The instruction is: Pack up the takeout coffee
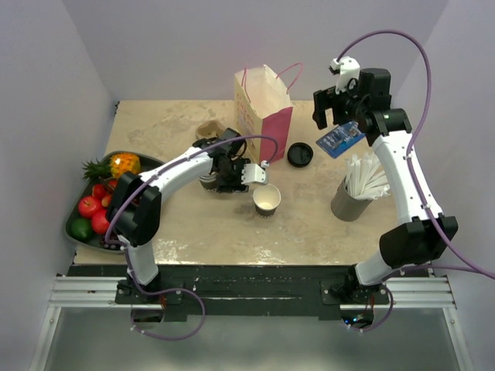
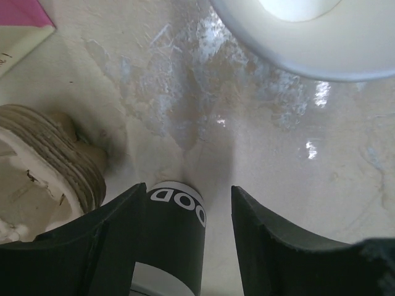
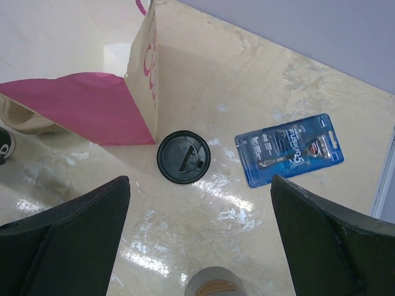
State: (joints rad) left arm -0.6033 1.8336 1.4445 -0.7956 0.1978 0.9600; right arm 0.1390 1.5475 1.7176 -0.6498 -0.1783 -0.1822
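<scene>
We find the takeout coffee, a small paper cup with a dark wall and a white lettered band [image 2: 176,213], standing a little left of centre on the beige marbled surface [image 1: 193,232], directly under the left hand [image 2: 188,191]. Its lid is hidden from us by the wrist. The left hand is spread astride the cup. One black finger [image 2: 102,240] is close against the wall, and the other [image 2: 278,246] stands apart from it with a strip of bare surface showing between. We therefore judge that nothing is gripped yet and that the grasp itself is the step in hand. A brown moulded pulp cup carrier [image 2: 43,172] sits just beside the coffee on the far side, and a lidless white-rimmed paper cup [image 1: 267,199] stands near it to the right. The closing should therefore be square on the wall and the lift straight up, so that neither neighbour is knocked. The white and pink paper bag with pink handles [image 1: 263,104] stands upright farther off, to the far right of the coffee. The next move calls for raising the cup level above the bag's top edge, then lowering it through the mouth without tipping. The right hand [image 3: 200,185] hangs wide apart and empty above a loose round black plastic lid [image 3: 183,157] at the bag's right foot, and we think it is well placed to steady the bag.
</scene>
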